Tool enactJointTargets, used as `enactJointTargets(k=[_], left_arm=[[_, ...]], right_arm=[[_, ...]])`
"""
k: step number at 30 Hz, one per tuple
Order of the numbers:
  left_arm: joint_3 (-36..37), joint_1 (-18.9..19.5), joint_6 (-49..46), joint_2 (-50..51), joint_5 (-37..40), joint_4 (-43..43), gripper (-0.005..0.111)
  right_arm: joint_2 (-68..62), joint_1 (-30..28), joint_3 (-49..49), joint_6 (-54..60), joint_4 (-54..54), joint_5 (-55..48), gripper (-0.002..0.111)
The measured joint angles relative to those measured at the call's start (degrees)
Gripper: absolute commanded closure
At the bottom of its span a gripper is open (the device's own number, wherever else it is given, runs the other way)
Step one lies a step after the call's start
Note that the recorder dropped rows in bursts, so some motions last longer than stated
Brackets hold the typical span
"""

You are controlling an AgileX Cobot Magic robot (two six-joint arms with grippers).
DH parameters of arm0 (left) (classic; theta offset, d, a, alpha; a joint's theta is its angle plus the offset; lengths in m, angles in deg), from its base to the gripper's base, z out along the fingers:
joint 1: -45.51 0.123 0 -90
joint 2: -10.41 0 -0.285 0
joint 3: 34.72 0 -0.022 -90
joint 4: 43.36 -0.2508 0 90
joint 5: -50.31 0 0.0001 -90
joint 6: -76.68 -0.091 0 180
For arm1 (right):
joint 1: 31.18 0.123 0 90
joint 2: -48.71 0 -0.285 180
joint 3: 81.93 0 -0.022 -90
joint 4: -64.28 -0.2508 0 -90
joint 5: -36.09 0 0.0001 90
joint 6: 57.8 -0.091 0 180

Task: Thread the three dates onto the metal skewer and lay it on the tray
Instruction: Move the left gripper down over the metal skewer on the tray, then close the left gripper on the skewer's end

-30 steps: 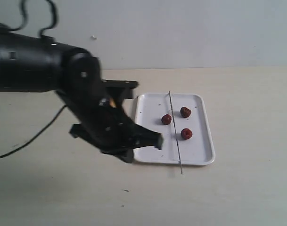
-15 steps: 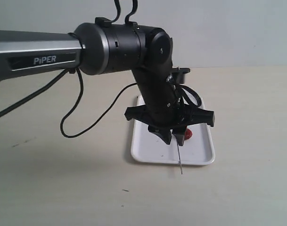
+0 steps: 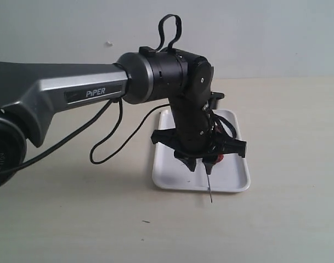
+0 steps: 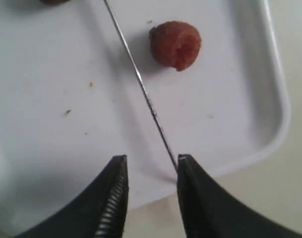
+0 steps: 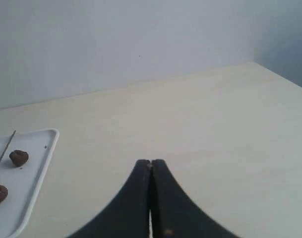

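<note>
**A:** Nearest us, the skewer (image 3: 209,189) lies flat along the tray (image 3: 167,181), its end poking out over the front rim.

**B:** And the left gripper (image 4: 151,163) is right above that end, jaws a narrow gap apart, holding nothing. The rod runs in at the inner edge of one finger (image 4: 190,183).

**A:** (Tight margin, that.) I'd centre the gap across the rod before closing, and go low enough that the pads catch metal, not rim.

**B:** Pinch near the end, too, so most of the length is free for threading. Just beyond, a date (image 4: 175,43) sits beside the rod, not touching it.

**A:** Further off, the right wrist camera catches two dates (image 5: 19,157) on the tray, neither threaded.

**B:** The right gripper (image 5: 151,166) hangs pressed shut and empty over the table (image 5: 190,109), well apart from the tray.
</note>
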Motion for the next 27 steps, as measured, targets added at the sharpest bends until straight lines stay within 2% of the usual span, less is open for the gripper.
enactJointTargets(k=[11,27], left_arm=[[-0.2,-0.6,0.6,2.3,-5.6,-1.4,0.072],[-0.2,-0.8,2.7,3.6,-7.2,-1.6,0.072]], right_arm=[[0.0,0.0,0.0,0.0,0.0,0.0,0.108],[0.0,0.0,0.0,0.0,0.0,0.0,0.108]])
